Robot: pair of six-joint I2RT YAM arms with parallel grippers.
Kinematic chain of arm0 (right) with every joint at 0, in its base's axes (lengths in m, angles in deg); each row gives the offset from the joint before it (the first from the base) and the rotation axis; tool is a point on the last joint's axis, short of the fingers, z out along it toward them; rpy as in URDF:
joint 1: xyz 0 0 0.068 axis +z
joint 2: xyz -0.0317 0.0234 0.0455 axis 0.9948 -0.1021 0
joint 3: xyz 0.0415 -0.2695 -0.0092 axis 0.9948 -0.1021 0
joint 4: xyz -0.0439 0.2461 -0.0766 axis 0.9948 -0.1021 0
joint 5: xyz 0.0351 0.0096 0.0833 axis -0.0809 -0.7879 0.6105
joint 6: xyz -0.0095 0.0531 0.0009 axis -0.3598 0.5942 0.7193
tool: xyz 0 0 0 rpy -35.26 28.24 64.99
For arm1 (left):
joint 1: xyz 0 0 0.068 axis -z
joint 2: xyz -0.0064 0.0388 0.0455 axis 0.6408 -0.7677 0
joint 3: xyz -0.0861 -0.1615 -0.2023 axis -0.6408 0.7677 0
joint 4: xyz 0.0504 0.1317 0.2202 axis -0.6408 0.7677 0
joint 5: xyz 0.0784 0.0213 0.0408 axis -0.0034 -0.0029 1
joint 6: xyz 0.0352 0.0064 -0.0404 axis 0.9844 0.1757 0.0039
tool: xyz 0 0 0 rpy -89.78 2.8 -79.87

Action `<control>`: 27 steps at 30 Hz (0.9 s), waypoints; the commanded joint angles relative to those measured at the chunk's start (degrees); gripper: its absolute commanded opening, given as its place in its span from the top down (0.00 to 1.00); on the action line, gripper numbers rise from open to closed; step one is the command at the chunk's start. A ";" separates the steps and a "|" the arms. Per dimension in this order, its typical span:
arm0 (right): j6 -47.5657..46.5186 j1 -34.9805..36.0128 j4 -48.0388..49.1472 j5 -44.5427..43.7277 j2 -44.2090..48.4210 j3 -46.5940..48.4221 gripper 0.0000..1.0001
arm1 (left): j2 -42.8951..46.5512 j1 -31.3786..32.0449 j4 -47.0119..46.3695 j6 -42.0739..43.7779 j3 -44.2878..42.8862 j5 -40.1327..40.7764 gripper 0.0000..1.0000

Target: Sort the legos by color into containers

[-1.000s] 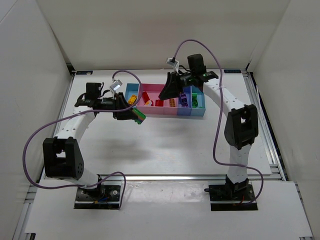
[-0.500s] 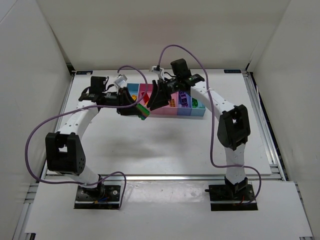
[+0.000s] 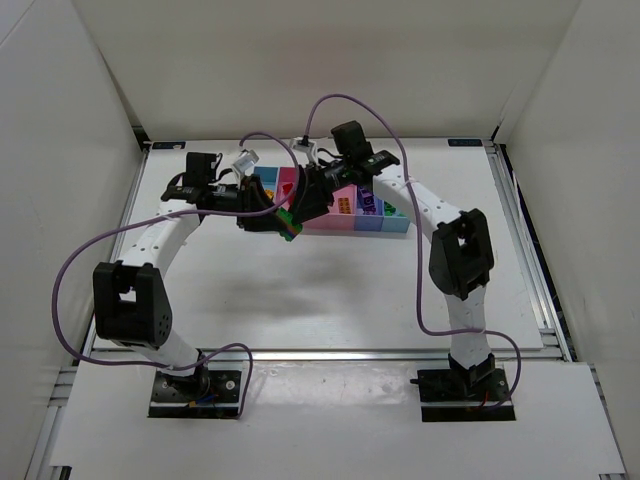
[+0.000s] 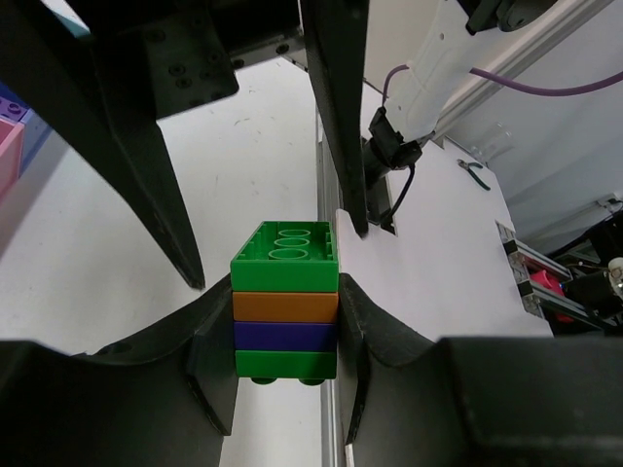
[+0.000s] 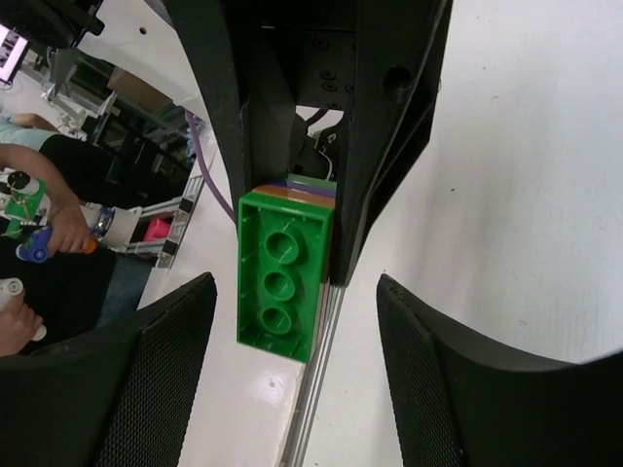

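My left gripper (image 4: 285, 292) is shut on a stack of legos (image 4: 285, 302), layered green, orange, purple and green, and holds it above the table just in front of the containers (image 3: 362, 228). The same stack (image 3: 288, 222) shows in the top view, and end-on in the right wrist view as a green brick's underside (image 5: 282, 277). My right gripper (image 5: 295, 292) is open and faces the stack's end, with one finger (image 5: 175, 341) on each side and neither touching it. Its dark fingers (image 4: 165, 195) reach toward the stack in the left wrist view.
The bin row holds sorted bricks, among them red, yellow (image 3: 343, 205) and purple (image 3: 367, 200) ones. Purple cables (image 3: 330, 100) loop above both arms. White walls enclose the table on three sides. A metal rail (image 4: 324, 195) runs below the stack.
My right gripper has swung left from over the bins to the stack and opened wider. My left gripper has carried the stack a little to the right.
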 commanded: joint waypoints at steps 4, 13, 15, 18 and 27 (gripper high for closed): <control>0.97 1.73 0.90 -0.96 0.21 2.15 0.29 | 0.50 0.36 0.05 1.55 -2.17 -2.68 0.81; 1.41 2.08 0.55 -2.71 0.65 1.00 0.51 | 0.41 0.36 -0.12 1.81 -2.08 -2.41 0.81; 1.41 1.91 0.55 -3.15 0.74 1.00 0.58 | 0.68 0.36 0.05 1.81 -1.90 -2.33 0.81; 1.94 1.56 0.81 -3.59 0.83 0.83 0.60 | 1.20 0.36 -0.12 1.81 -0.94 -2.24 0.81; 2.29 -0.03 1.25 -3.33 1.00 0.74 0.68 | 2.26 0.36 0.05 2.08 1.52 -1.98 0.81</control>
